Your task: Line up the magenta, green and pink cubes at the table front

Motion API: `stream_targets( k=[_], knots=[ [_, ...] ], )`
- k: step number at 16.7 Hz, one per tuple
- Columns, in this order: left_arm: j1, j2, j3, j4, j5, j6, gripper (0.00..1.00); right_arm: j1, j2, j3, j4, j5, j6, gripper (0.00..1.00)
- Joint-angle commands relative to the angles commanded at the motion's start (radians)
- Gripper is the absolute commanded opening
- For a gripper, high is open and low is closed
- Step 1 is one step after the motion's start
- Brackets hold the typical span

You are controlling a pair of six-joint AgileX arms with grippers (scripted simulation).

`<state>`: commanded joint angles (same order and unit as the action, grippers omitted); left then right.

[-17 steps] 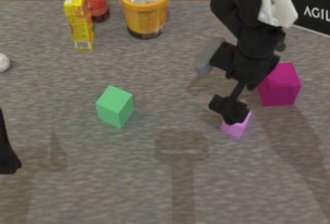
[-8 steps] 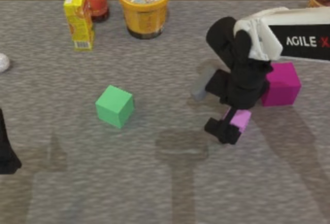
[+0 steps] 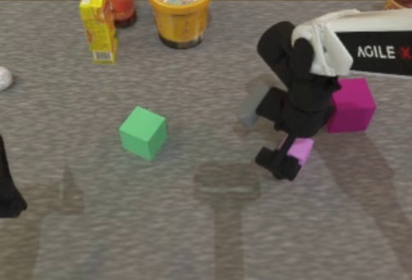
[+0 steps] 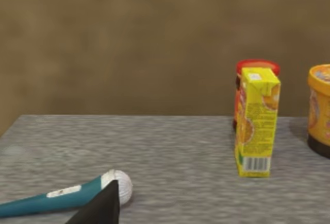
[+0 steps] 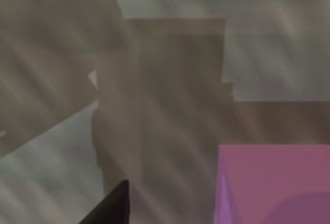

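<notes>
Grey table (image 3: 193, 241): we note right gripper (image 3: 283, 161) open over pink cube (image 3: 300, 149), position unchanged since half-second ago; carry pending.

Pink cube (image 3: 300, 149) partly hidden by right gripper (image 3: 283, 159); left gripper (image 3: 9, 193) cut by frame edge.

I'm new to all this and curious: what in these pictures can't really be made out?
- Pink cube: top view, mostly hidden under the right gripper, so the cube's outline is unclear.
- Left arm: top view, cut off by the left edge; only a dark piece shows.
- Orange tub: left wrist view, cut by the picture's edge.
- Right wrist view: only one corner of the pink cube shows above the table.
</notes>
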<state>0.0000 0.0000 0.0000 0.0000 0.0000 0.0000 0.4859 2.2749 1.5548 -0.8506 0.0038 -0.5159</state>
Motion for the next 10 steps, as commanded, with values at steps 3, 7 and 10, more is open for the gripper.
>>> stream_targets(
  k=[3,7,10],
  knots=[
    [0.0,0.0,0.0,0.0,0.0,0.0,1.0,0.0,0.0,0.0,0.0,0.0,0.0,0.4],
    [0.0,0.0,0.0,0.0,0.0,0.0,1.0,0.0,0.0,0.0,0.0,0.0,0.0,0.1],
    [0.0,0.0,0.0,0.0,0.0,0.0,1.0,0.0,0.0,0.0,0.0,0.0,0.0,0.0]
  ],
)
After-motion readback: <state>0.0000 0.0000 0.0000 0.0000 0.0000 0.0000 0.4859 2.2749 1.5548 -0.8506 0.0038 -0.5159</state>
